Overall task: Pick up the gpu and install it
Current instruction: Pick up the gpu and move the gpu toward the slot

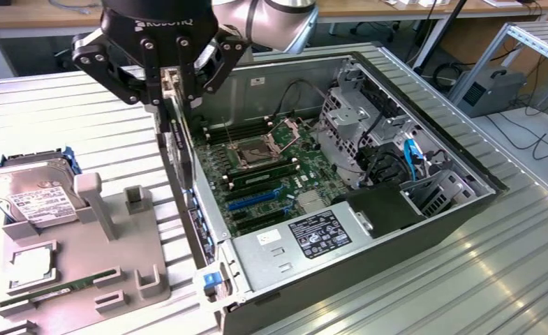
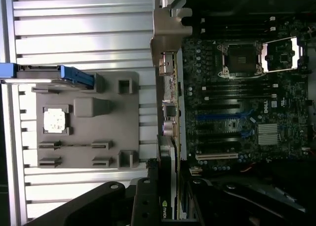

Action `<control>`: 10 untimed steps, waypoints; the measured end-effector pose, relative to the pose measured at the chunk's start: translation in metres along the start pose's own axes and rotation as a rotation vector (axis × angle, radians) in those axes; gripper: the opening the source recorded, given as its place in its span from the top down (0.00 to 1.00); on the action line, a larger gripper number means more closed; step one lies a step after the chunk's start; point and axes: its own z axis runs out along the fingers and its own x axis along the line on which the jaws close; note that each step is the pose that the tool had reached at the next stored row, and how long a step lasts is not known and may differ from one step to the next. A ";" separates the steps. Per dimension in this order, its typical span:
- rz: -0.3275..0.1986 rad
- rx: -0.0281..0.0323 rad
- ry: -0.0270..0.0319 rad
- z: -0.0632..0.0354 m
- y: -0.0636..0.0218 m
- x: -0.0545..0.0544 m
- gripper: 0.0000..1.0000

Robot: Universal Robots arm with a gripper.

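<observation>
My gripper (image 1: pixel 171 94) is shut on the gpu (image 1: pixel 171 132), a thin card seen edge-on that hangs upright from the fingers. It sits over the open computer case (image 1: pixel 367 244), by the wall on the exterior view's left. In the wrist view the gpu (image 2: pixel 168 88) runs away from my gripper (image 2: pixel 168 206), ending in its silver bracket (image 2: pixel 168 28). It lies along the edge of the motherboard (image 2: pixel 237 102). The blue and black expansion slots (image 1: pixel 255 202) on the motherboard (image 1: pixel 264 167) lie below the card and toward the exterior view's right of it.
A grey fixture tray (image 1: pixel 78 258) on the slatted metal table holds a hard drive (image 1: pixel 31 195), a processor chip (image 1: pixel 31 265) and a green memory stick (image 1: pixel 59 289). Inside the case are the power supply (image 1: pixel 320 234), the drive cage (image 1: pixel 348 118) and cables.
</observation>
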 end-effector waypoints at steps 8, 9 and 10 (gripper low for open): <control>0.000 0.0000 0.0000 0.0008 0.0018 -0.029 0.73; 0.000 0.0000 0.0000 0.0009 0.0020 -0.032 0.73; 0.000 0.0000 0.0000 0.0010 0.0022 -0.035 0.73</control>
